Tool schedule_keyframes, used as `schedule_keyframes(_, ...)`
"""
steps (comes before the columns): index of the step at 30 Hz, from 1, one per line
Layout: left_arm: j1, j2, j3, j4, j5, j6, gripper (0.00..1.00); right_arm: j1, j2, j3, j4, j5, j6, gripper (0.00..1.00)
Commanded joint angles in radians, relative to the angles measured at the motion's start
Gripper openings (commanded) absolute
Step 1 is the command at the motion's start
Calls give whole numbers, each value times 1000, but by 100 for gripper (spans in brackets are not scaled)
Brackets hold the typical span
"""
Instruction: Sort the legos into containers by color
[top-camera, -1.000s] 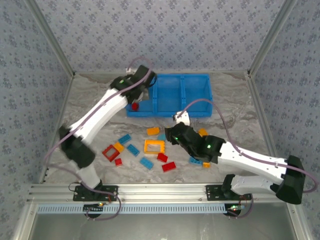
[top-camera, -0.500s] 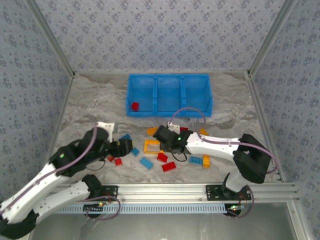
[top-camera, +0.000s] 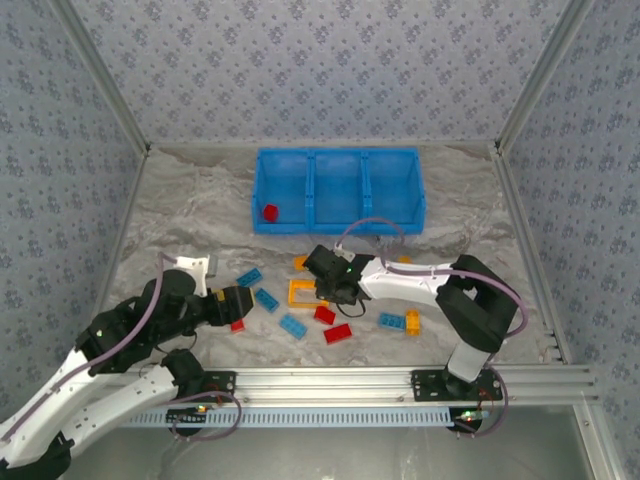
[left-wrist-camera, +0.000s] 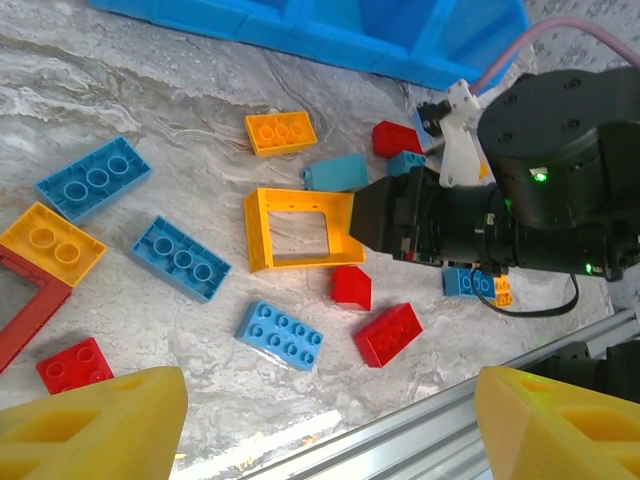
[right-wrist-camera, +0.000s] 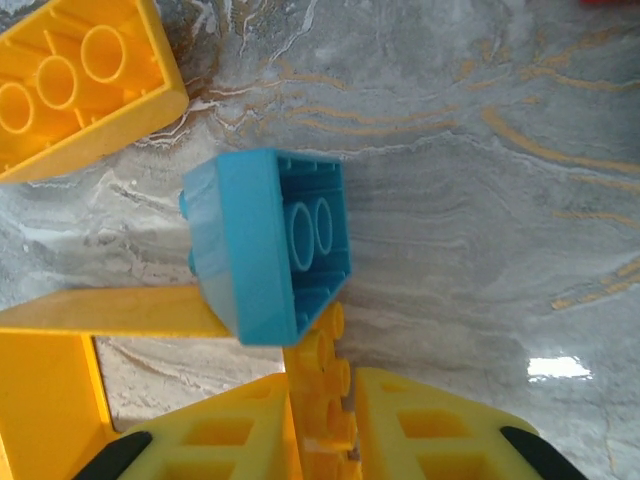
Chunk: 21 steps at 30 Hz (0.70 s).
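Right end effector (right-wrist-camera: 325, 388) is pressed together on the yellow frame (right-wrist-camera: 45, 400). In the wrist view both yellow fingers (right-wrist-camera: 440, 430) sit tight on either side of the frame's studded wall, w/ the frame flat on the counter (right-wrist-camera: 480, 200). Just past the tips, a teal brick (right-wrist-camera: 268, 245) lies tipped on its side, hollow underside showing, touching the frame's edge. Further out & to the tips' left: an orange brick (right-wrist-camera: 80, 85), hollow side up.

Left end effector (left-wrist-camera: 330, 405) is spread wide and grips nothing; its yellow fingertips (left-wrist-camera: 95, 420) show at both lower corners of its wrist view, over the counter. Ahead, btwn the fingers: a studded blue brick (left-wrist-camera: 281, 335), a flat red brick (left-wrist-camera: 388, 335) just beside it, then a red wedge (left-wrist-camera: 351, 287) a bit further out, near the frame's near edge. Over by its left finger: a small red brick (left-wrist-camera: 73, 365), a red frame (left-wrist-camera: 20, 310) w/ a yellow brick (left-wrist-camera: 50, 243) touching it. Further out on that side are a near blue brick (left-wrist-camera: 180, 258) & a far blue brick (left-wrist-camera: 93, 178).

Well beyond both end effectors, past all the loose bricks, is the blue bin (top-camera: 340, 224) w/ 3 compts side by side. A lone red brick (top-camera: 270, 212) lies in the left compt.
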Motion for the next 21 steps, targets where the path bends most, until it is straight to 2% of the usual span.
schedule_keyframes(1, -4, 1, 9, 43, 27, 24, 76, -9, 28, 24, 13, -23, 33, 23)
schedule_keyframes(13, -4, 14, -7, 79, 22, 25, 77, -2, 39, 81, -3, -8, 35, 6)
schedule_keyframes(17, -5, 28, -3, 113, 29, 29, 77, 1, -5, 103, -26, 8, 39, 0)
schedule_keyframes(21, -4, 59, 14, 184, 46, 37, 80, 0, -103, 117, -89, 57, 56, 0)
